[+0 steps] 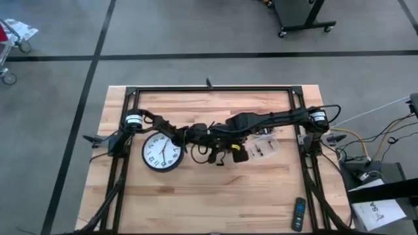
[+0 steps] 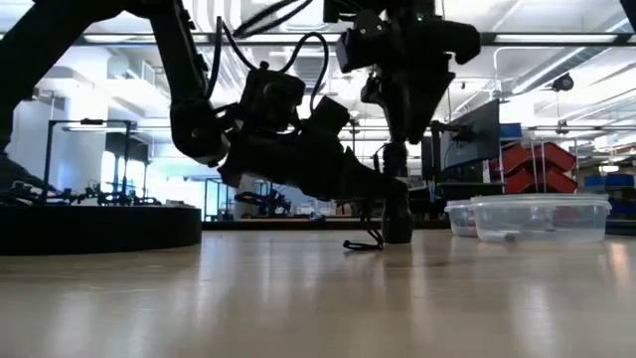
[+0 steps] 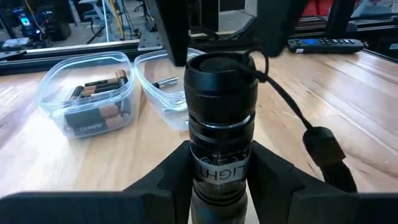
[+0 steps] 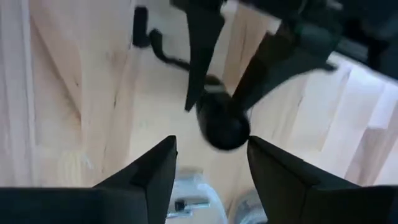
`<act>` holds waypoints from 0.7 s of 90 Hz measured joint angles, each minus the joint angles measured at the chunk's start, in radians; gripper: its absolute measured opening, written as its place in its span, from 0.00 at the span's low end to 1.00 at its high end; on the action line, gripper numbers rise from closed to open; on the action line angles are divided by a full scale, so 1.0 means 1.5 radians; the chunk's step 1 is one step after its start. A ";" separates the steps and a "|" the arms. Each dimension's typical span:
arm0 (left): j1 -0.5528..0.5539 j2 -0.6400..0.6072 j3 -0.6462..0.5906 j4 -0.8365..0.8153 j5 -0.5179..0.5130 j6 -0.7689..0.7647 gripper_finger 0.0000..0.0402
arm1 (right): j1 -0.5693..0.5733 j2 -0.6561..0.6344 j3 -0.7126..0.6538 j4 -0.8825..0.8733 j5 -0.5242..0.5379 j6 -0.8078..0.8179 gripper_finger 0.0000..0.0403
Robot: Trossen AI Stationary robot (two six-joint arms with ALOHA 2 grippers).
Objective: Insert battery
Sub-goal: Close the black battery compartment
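Near the middle of the surface (image 1: 196, 196), the left claw (image 3: 221, 180) clamps the flashlight (image 3: 222, 118) upright while the right claw (image 4: 208, 165) hangs spread and empty above it, so unscrewing the flashlight's end cap seems next.

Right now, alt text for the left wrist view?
The left gripper holds a black flashlight upright over the wooden table. Behind it sit a clear tub of batteries, a second clear tub and a remote.

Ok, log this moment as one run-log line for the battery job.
step: insert battery | left gripper: shut on flashlight | right gripper: open above flashlight | batteries: in tub | clock: on table
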 joint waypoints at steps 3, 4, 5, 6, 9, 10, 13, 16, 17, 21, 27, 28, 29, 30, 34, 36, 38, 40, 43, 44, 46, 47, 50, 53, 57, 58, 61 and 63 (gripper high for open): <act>0.000 0.000 0.000 0.000 0.000 0.000 0.26 | -0.001 0.000 0.000 0.017 -0.001 -0.002 0.43; 0.000 0.000 0.000 0.000 0.000 0.000 0.26 | -0.001 0.000 0.000 0.022 -0.001 -0.002 0.43; 0.000 0.000 0.000 0.000 0.000 0.000 0.26 | -0.001 0.000 -0.001 0.026 -0.002 -0.002 0.43; 0.000 0.000 0.000 0.000 0.000 0.000 0.26 | -0.001 0.000 -0.001 0.030 -0.002 -0.002 0.43; 0.000 0.000 0.000 0.000 0.000 0.000 0.26 | -0.003 0.002 -0.001 0.035 -0.003 -0.001 0.42; 0.000 0.000 0.000 0.000 0.000 0.000 0.26 | -0.003 0.002 -0.001 0.036 -0.003 -0.001 0.42; 0.000 0.000 0.000 0.000 0.000 -0.001 0.26 | -0.005 0.004 -0.001 0.036 -0.005 0.000 0.41; 0.000 0.000 0.000 0.000 0.000 -0.001 0.26 | -0.006 0.007 -0.002 0.036 -0.005 0.001 0.41; 0.000 0.000 0.000 0.000 0.000 -0.001 0.27 | -0.007 0.008 -0.002 0.036 -0.005 0.001 0.40; 0.000 0.000 0.000 0.000 0.000 0.000 0.27 | -0.008 0.011 -0.003 0.036 -0.005 0.001 0.39; 0.000 0.000 0.000 -0.001 0.000 0.000 0.28 | -0.008 0.017 -0.004 0.034 -0.005 0.001 0.37; 0.000 0.000 0.000 -0.001 0.000 0.000 0.28 | -0.008 0.017 -0.005 0.034 -0.005 0.001 0.37; 0.000 0.000 0.000 -0.001 0.000 0.000 0.28 | -0.008 0.018 -0.005 0.034 -0.005 0.001 0.36; 0.000 0.000 0.000 -0.001 0.000 0.000 0.28 | -0.008 0.018 -0.006 0.034 -0.005 0.001 0.36; 0.000 0.000 0.000 -0.001 0.000 0.000 0.27 | -0.008 0.018 -0.008 0.035 -0.005 0.002 0.34; 0.000 0.000 0.000 -0.001 0.001 0.000 0.27 | -0.008 0.018 -0.009 0.035 -0.005 0.002 0.34; 0.000 0.000 0.000 -0.002 0.001 0.000 0.26 | -0.008 0.018 -0.010 0.035 -0.005 0.004 0.33; -0.001 0.000 0.000 -0.002 0.001 0.000 0.26 | -0.009 0.018 -0.011 0.036 -0.005 0.005 0.32; -0.001 0.000 0.000 -0.002 0.001 -0.001 0.26 | -0.010 0.018 -0.013 0.035 -0.005 0.008 0.31; -0.001 0.000 0.000 -0.002 0.001 -0.001 0.26 | -0.010 0.018 -0.013 0.035 -0.005 0.009 0.31; -0.001 0.000 0.000 -0.002 0.001 -0.001 0.26 | -0.010 0.018 -0.013 0.035 -0.005 0.012 0.30; -0.001 0.000 0.000 -0.002 0.002 -0.001 0.26 | -0.011 0.018 -0.014 0.035 -0.005 0.015 0.30; -0.001 0.000 0.000 -0.002 0.002 -0.001 0.26 | -0.011 0.018 -0.014 0.035 -0.007 0.018 0.29; -0.001 0.000 0.000 -0.002 0.002 -0.001 0.26 | -0.012 0.018 -0.014 0.035 -0.007 0.021 0.28; -0.001 0.000 0.000 -0.002 0.002 -0.001 0.27 | -0.013 0.018 -0.014 0.036 -0.007 0.024 0.27; -0.001 0.000 0.000 -0.002 0.002 -0.001 0.27 | -0.013 0.018 -0.014 0.036 -0.007 0.024 0.27; -0.001 0.000 0.000 -0.002 0.002 -0.001 0.27 | -0.013 0.018 -0.015 0.036 -0.007 0.024 0.27; -0.001 0.000 0.000 -0.002 0.002 -0.001 0.27 | -0.013 0.019 -0.015 0.036 -0.007 0.024 0.26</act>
